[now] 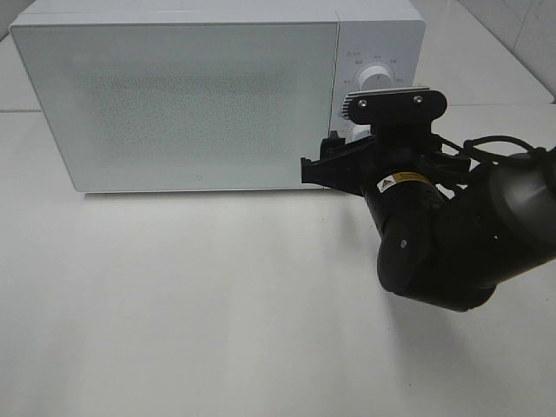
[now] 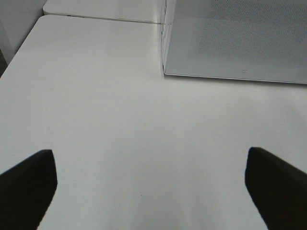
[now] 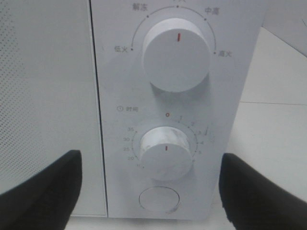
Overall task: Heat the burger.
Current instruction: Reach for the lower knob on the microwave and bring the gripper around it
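The burger is out of view. The white microwave [image 1: 174,95] stands at the back of the table with its frosted door shut. My right gripper [image 1: 340,159] is up against the control panel. In the right wrist view the right gripper [image 3: 153,191] is open, its two dark fingers [image 3: 45,189] on either side of the timer knob [image 3: 165,154] and apart from it. Above the timer knob is the power knob [image 3: 176,52], and below it a round button [image 3: 159,200]. My left gripper [image 2: 151,187] is open over bare table, near the microwave's corner [image 2: 165,72], holding nothing.
The white table [image 1: 191,304] spreads out in front of the microwave. A table edge [image 2: 19,52] shows in the left wrist view. My bulky black right arm [image 1: 460,243] reaches in from the right. Tiled wall shows at the back right.
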You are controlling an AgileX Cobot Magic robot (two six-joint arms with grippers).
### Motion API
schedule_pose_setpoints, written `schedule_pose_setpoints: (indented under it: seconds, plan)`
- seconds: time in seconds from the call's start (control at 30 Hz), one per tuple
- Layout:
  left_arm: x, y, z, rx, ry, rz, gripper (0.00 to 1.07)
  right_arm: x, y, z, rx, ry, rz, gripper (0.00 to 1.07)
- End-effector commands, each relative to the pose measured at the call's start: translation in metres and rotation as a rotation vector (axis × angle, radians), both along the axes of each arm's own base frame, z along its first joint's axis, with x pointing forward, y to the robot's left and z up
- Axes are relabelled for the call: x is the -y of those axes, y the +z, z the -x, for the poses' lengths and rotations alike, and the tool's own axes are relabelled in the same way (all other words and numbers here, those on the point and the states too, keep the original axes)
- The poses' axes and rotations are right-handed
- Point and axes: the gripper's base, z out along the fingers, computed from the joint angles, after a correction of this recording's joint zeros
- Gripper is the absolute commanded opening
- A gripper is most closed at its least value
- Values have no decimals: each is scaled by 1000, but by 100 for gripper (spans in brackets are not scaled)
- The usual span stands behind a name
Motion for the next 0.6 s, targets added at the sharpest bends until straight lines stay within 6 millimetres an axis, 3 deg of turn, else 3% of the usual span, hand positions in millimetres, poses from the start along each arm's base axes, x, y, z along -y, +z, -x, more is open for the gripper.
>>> schedule_pose_setpoints:
  seconds: [0.03, 0.6]
  plan:
    - [1, 0, 2, 23, 1, 10, 100, -1, -5, -9, -10, 0, -6, 76]
    - [1, 0, 2, 23, 1, 10, 100, -8, -14, -33, -15, 21, -13, 76]
